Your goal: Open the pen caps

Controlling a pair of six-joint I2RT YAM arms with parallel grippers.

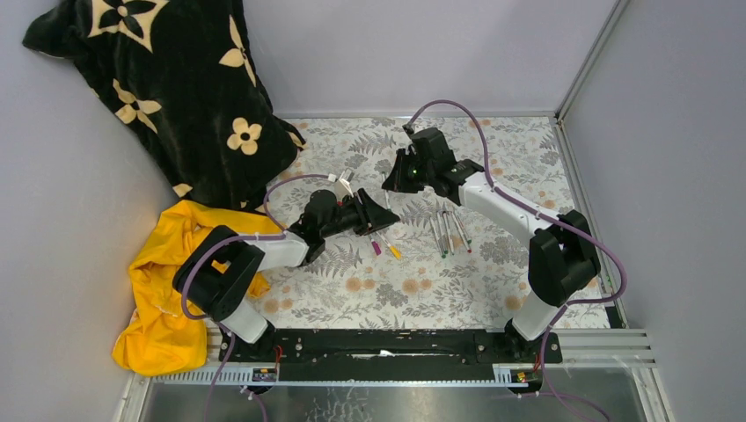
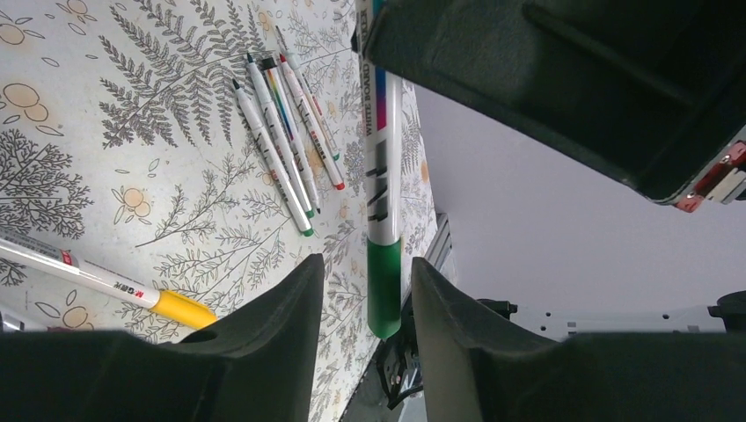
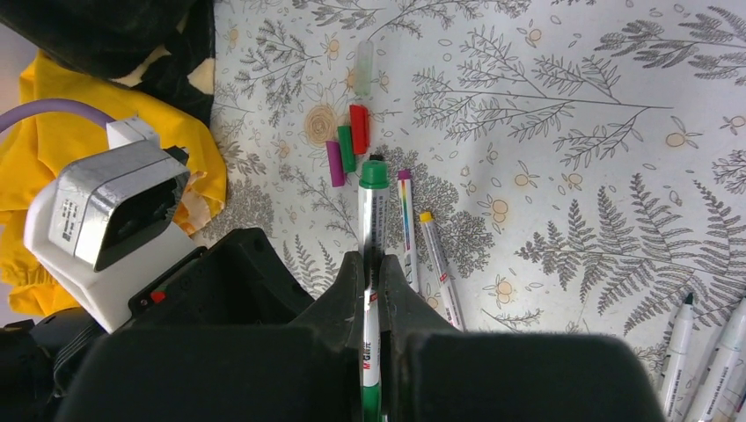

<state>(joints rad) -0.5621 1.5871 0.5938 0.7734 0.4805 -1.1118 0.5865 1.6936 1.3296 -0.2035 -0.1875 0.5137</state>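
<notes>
My right gripper [image 3: 371, 257] [image 1: 393, 180] is shut on the pale barrel of a pen [image 3: 373, 220] and holds it in the air above the cloth. Its green cap [image 2: 384, 286] [image 3: 374, 174] points at my left gripper [image 2: 367, 258] [image 1: 383, 215]. The cap hangs between the left fingers [image 2: 290, 299], which stand open with a gap on each side. Loose purple [image 3: 335, 163], green [image 3: 347, 148] and red [image 3: 359, 129] caps lie together on the cloth. Two capped pens, magenta [image 3: 406, 229] and yellow [image 3: 437, 264], lie beside them.
Several more pens [image 1: 449, 233] [image 2: 281, 141] lie in a bunch on the right of the fern-printed tablecloth [image 1: 422, 290]. A black flowered cloth [image 1: 167, 88] and a yellow cloth [image 1: 176, 281] are heaped at the left. A metal frame [image 1: 581, 193] runs along the right edge.
</notes>
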